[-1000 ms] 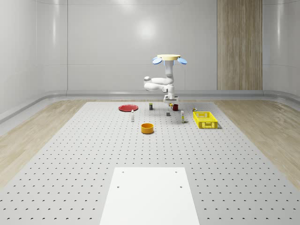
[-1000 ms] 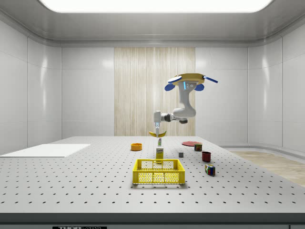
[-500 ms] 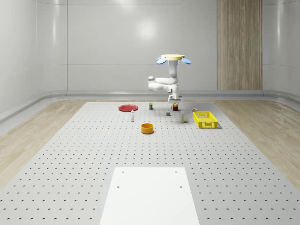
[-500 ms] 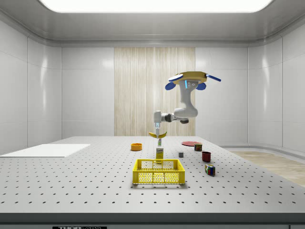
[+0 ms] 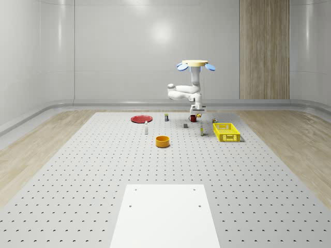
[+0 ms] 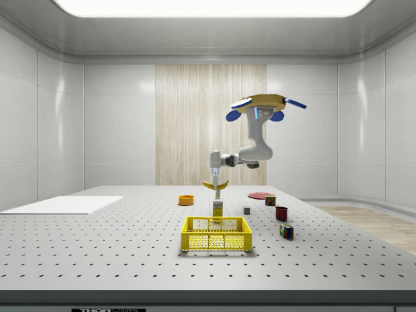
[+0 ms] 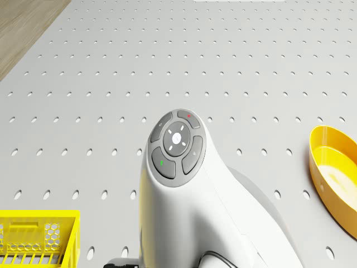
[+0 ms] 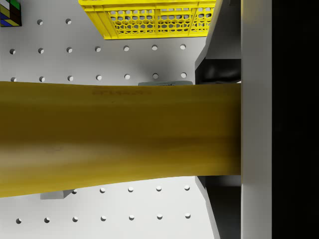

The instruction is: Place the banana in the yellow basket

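Observation:
The banana (image 6: 216,186) hangs in the air with my gripper (image 6: 214,180) shut on it from above. Seen from the wrist, the banana (image 8: 119,134) runs across the picture and presses against one finger (image 8: 256,119). The yellow basket (image 5: 226,132) stands on the table, to the whole-scene view's right of the gripper (image 5: 197,109) and nearer the camera. A corner of the basket (image 7: 36,240) appears beside my arm (image 7: 184,184), and its wall (image 8: 149,20) lies beyond the banana. The drone (image 5: 195,64) hovers above the table's far part, left of the basket.
On the table stand a red plate (image 5: 141,119), an orange bowl (image 5: 163,141), a dark red mug (image 6: 281,212), a colour cube (image 6: 286,231), a carton (image 6: 218,208) behind the basket and small bottles (image 5: 146,127). A white panel (image 5: 164,214) lies at the near end.
The drone, arm and held banana have shifted toward the whole-scene view's right, closer to the yellow basket. The gripper stays shut on the banana.

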Tool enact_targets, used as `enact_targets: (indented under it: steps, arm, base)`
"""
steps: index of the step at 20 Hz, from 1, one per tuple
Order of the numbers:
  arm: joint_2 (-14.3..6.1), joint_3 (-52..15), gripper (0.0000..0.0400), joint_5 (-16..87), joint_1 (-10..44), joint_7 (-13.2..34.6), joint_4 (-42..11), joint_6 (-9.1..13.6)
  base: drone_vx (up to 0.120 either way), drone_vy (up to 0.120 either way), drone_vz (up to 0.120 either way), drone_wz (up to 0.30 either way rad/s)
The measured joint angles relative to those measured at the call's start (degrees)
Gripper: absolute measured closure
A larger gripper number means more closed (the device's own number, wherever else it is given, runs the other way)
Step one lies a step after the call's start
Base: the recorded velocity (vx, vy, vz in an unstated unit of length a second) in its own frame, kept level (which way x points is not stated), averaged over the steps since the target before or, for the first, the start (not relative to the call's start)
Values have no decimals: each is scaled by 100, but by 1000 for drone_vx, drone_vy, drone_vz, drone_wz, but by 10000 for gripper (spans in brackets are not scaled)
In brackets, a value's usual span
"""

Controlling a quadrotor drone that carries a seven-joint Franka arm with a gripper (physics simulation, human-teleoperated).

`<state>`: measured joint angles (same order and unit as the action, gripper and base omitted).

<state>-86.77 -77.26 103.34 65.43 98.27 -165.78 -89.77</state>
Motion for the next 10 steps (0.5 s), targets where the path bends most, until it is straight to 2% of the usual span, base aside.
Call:
enact_targets:
  steps: [10]
  arm:
    - [-50, -8, 208, -20, 12, 9, 2, -47]
  base:
    - [0, 120, 0, 0]
